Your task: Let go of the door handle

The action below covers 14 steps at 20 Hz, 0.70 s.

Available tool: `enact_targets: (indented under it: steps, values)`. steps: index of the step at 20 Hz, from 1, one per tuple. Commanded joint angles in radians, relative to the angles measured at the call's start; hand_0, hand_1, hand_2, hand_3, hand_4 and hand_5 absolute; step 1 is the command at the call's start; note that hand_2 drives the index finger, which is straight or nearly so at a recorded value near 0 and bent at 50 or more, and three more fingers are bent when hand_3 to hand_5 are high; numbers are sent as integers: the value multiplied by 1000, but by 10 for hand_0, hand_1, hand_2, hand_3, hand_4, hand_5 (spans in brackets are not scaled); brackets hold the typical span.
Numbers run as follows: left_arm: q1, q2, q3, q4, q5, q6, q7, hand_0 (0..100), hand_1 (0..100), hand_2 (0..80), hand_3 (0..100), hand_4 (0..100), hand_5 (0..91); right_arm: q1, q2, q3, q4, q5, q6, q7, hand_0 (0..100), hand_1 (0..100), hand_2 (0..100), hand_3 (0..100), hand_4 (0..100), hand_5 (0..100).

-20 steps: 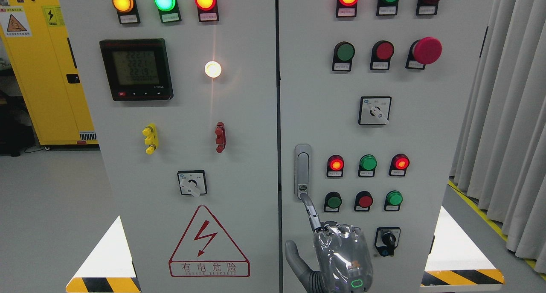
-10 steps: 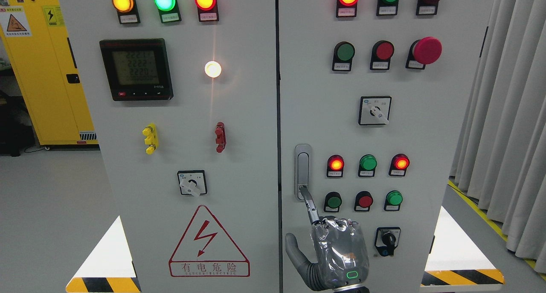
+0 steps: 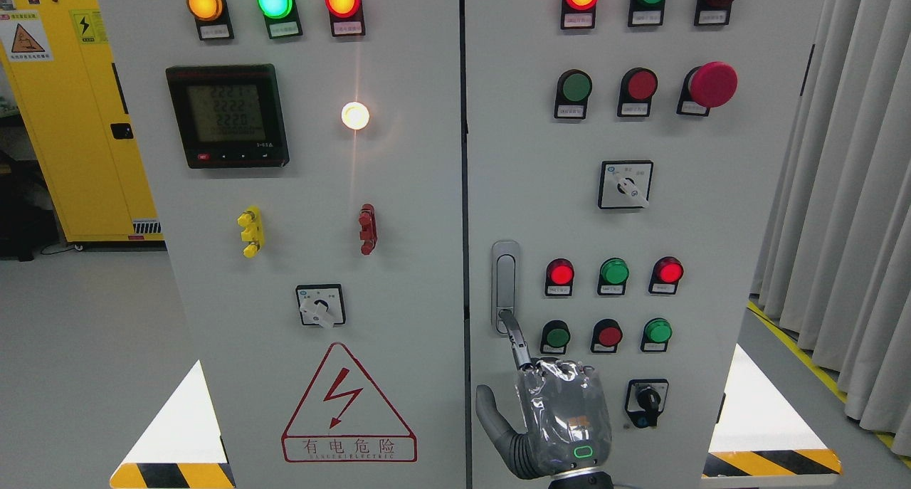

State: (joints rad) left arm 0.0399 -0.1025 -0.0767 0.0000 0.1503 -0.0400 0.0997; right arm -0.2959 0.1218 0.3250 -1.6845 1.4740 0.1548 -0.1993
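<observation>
right hand | index fingertip pressing door handle base, other fingers curled, grasping nothing | you're pre-release; next, back finger straight off.

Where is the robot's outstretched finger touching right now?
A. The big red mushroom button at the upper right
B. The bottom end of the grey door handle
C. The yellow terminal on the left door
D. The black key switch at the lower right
B: the index finger of the right hand reaches up to the lower end of the grey door handle, its tip on the small button there.
</observation>
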Motion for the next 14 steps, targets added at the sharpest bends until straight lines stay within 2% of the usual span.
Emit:
enact_targets:
  steps: [1,14]
  values:
    - [0,0,0,-15,0,0,0,120,556,0,0,0,0,-3,4,0,22,0,2,3,532,388,30,1000,1000,1000]
    - [0,0,0,-15,0,0,0,120,556,0,0,0,0,-6,4,0,22,-3,2,11,538,390,40,1000,1000,1000]
